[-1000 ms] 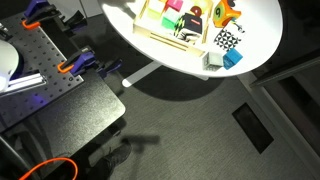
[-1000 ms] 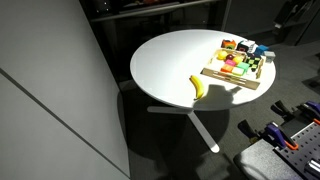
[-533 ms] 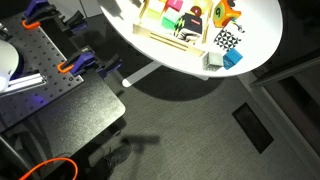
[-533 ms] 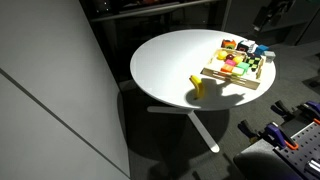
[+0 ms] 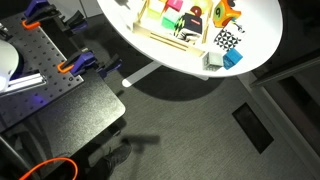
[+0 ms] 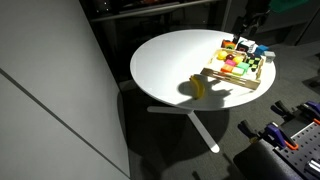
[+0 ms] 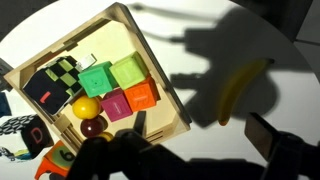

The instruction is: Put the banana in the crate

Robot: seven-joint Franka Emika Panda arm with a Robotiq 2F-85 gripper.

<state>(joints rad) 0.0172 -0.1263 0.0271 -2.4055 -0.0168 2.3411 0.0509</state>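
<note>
On the round white table [image 6: 165, 60], the banana [image 6: 197, 87] is seen lying flat in an exterior view, just beside the near corner of the crate [image 6: 236, 70] but apart from it, and wholly outside it. In the wrist view the banana [image 7: 240, 90] is covered by a dark shadow on the bare tabletop, to the right of the crate [image 7: 150, 55], with a clear gap left between them. The crate is filled with toys: two green cubes [image 7: 112, 75], a pink block [image 7: 115, 103], an orange block [image 7: 142, 95], a yellow ball [image 7: 85, 107] and a checkered block [image 7: 65, 72]. The gripper [image 7: 180, 150] is shown along the lower edge of the wrist view, above the table, with its dark fingers [image 7: 268, 135] spread wide and nothing held between them. An orange-and-green toy [image 5: 222, 12] is seen in an exterior view beyond the crate [image 5: 165, 30].
</note>
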